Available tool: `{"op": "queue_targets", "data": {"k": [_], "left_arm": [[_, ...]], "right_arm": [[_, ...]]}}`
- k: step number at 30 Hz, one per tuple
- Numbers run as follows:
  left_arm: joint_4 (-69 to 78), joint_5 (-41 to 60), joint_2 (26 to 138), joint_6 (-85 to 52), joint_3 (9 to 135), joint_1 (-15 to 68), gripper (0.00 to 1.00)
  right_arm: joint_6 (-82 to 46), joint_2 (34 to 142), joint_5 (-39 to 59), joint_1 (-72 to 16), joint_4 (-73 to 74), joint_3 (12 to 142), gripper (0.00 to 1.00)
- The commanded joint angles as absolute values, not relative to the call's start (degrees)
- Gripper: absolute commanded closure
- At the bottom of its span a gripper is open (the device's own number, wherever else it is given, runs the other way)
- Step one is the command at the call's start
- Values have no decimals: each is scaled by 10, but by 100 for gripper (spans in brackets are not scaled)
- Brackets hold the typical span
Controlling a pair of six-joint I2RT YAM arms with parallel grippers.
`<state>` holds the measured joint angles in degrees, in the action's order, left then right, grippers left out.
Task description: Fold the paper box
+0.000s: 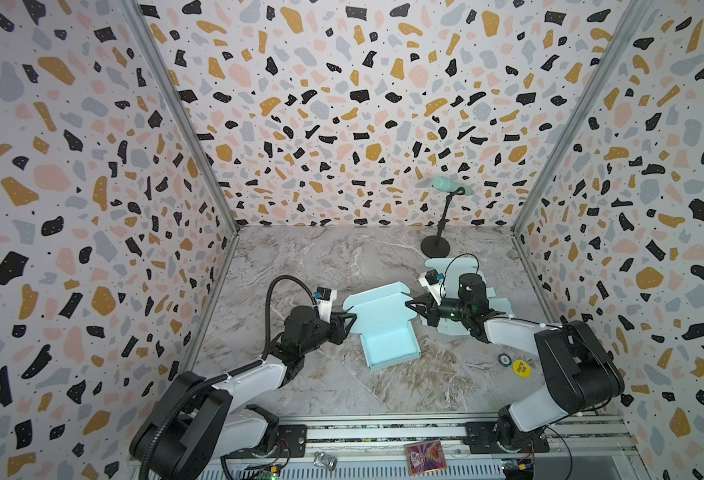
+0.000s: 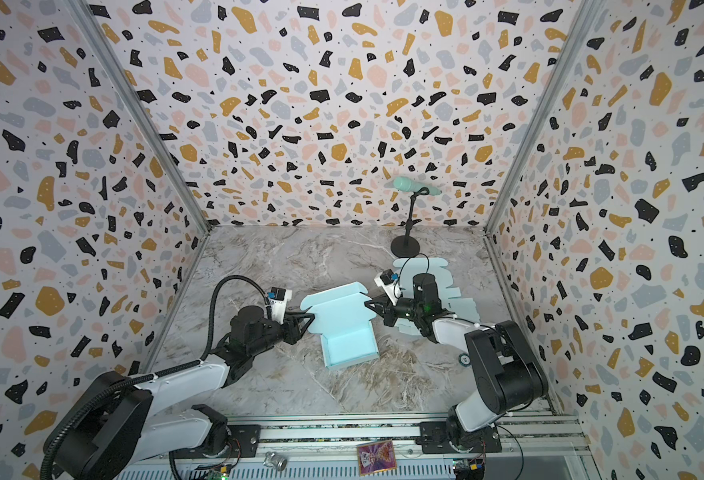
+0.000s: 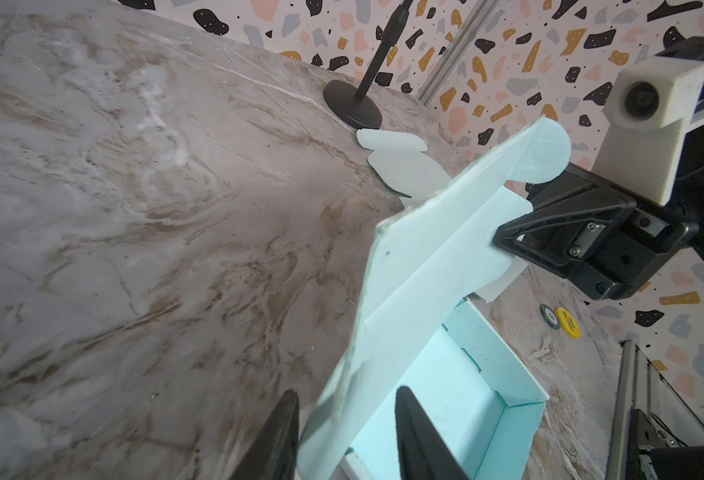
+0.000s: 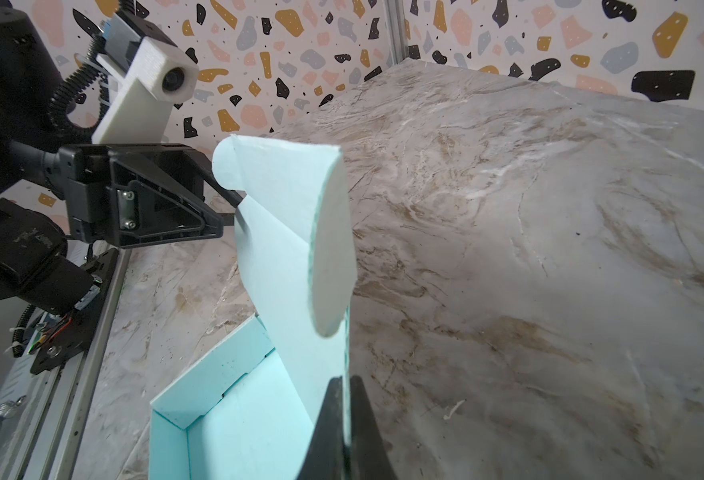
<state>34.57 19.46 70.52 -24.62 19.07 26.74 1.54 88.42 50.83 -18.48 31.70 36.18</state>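
Lid (image 1: pixel 377 309) of box (image 1: pixel 389 345) stands raised between arms, long axis across. Right gripper (image 1: pixel 408 305) pinches its right edge; left gripper (image 1: pixel 353 318) straddles left edge, jaws apart, not yet clamped.

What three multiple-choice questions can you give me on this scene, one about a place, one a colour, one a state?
1. The microphone stand sits: A at the table's far right; B at its near left; C at its centre.
2. The paper box is: A yellow; B black; C light blue.
3. The right gripper is: A wide open; B shut on the lid; C out of view.
Key: A, it stands far back, right of centre; C, all panels look light blue; B, its fingers pinch the lid's edge in the right wrist view.
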Motion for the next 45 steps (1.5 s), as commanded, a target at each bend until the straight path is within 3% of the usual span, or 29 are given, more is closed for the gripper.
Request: {"op": "queue_targets", "data": {"k": [1,7,15,30,45], "left_arm": [[348,187,700,-231,188,270,68],[343,188,702,-227,193,274,84],[322,178,697,-213,201,283,96],[298,156,689,-197,206,301,98],[289,144,680,-193,209,301,98]], "right_arm": [[8,859,503,-183,326,355,95],[2,854,498,-185,324,355,95],[45,837,456,-215,244,383,87],[58,797,400,-215,204,396,86],[70,798,385,-214,177,398,91]]}}
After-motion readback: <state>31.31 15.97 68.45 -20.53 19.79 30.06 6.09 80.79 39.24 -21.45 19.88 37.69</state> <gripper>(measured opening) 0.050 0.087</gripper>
